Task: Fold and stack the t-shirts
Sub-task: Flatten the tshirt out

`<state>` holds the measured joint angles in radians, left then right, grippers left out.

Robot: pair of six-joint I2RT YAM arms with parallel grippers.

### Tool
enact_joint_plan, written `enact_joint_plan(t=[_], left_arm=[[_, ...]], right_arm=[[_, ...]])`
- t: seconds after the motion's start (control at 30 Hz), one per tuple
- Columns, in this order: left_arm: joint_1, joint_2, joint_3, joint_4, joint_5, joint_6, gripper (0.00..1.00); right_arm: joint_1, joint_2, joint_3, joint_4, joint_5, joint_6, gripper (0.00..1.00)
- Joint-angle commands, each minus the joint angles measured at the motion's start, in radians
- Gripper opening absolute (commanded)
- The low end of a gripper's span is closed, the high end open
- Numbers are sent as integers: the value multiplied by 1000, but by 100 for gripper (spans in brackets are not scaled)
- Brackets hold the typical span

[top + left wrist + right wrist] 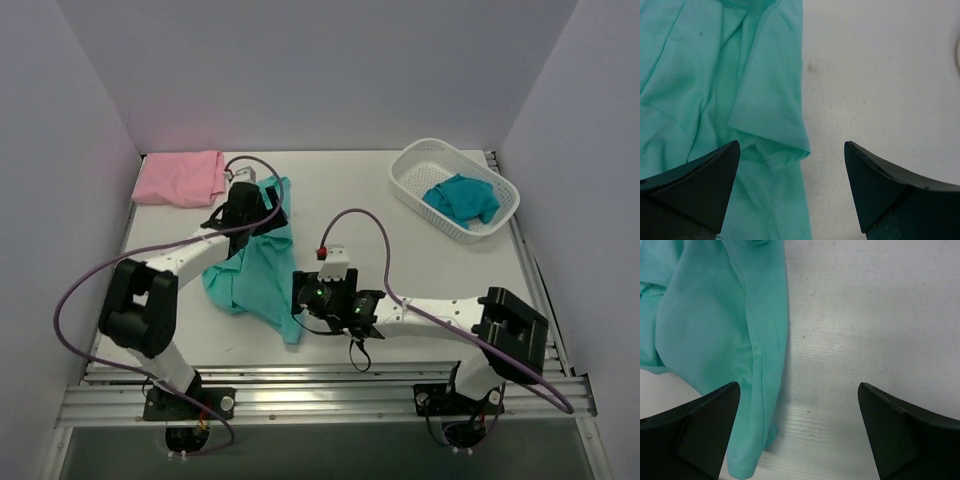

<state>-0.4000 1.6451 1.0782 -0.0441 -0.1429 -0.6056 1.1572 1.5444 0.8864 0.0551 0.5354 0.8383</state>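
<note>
Tee (262, 275), mint-green, is lying crumpled on table (350, 190); left gripper (791, 145) and right gripper (799, 385) are hovering over its edges, jaws spread, gripping nothing.

A: Bright, even light from above; the white table (350, 200) carries only soft, faint shadows, and the walls (300, 70) take a lilac cast
B: Wrist views are crisp on the mint-green t-shirt (715, 75); the fingers (695, 190) come out nearly black
</note>
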Motion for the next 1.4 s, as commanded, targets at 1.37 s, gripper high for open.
enact_joint_plan(t=[1.37], left_arm=[[63, 352, 164, 227, 31, -22, 62]], right_arm=[[-180, -175, -58, -32, 81, -62, 100]])
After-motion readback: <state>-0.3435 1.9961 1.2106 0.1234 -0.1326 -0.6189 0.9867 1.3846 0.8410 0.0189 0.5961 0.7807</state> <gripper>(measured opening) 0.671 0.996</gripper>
